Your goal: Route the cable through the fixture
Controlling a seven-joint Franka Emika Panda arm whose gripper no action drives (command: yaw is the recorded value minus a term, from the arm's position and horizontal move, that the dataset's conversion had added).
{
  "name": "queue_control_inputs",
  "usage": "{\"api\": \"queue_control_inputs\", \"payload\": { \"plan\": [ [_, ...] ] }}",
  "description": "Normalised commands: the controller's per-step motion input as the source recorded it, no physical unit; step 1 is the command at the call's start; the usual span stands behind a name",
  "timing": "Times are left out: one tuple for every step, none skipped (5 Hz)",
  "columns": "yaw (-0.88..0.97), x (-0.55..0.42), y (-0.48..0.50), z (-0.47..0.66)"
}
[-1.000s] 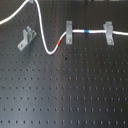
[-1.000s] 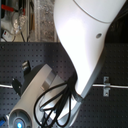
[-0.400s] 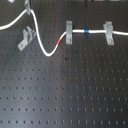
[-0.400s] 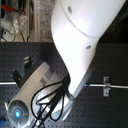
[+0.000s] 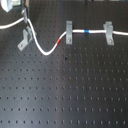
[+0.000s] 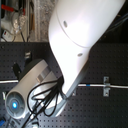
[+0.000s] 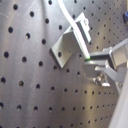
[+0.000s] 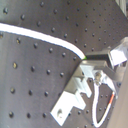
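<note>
Cable (image 5: 46,50) shifted onto fixture (image 5: 25,38); three clips, one cable; gripper (image 7: 88,59) apparently clamped on cable.

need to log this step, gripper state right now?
Gripper: shut on the cable, holding it just beside the fixture.

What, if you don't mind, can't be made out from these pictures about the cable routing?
- Gripper: cut off by the first exterior view's top edge; open or shut is unclear.
- Diagonal fixture: hidden behind the white arm in the second exterior view.
- Cable at that fixture: too blurred in both wrist views to tell whether it sits between the prongs.
</note>
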Motion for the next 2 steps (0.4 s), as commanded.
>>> {"api": "queue_control_inputs", "payload": {
  "plan": [
    [0.19,-0.068,0.247,0.33],
    [0.05,0.113,0.283,0.16]
  ]
}}
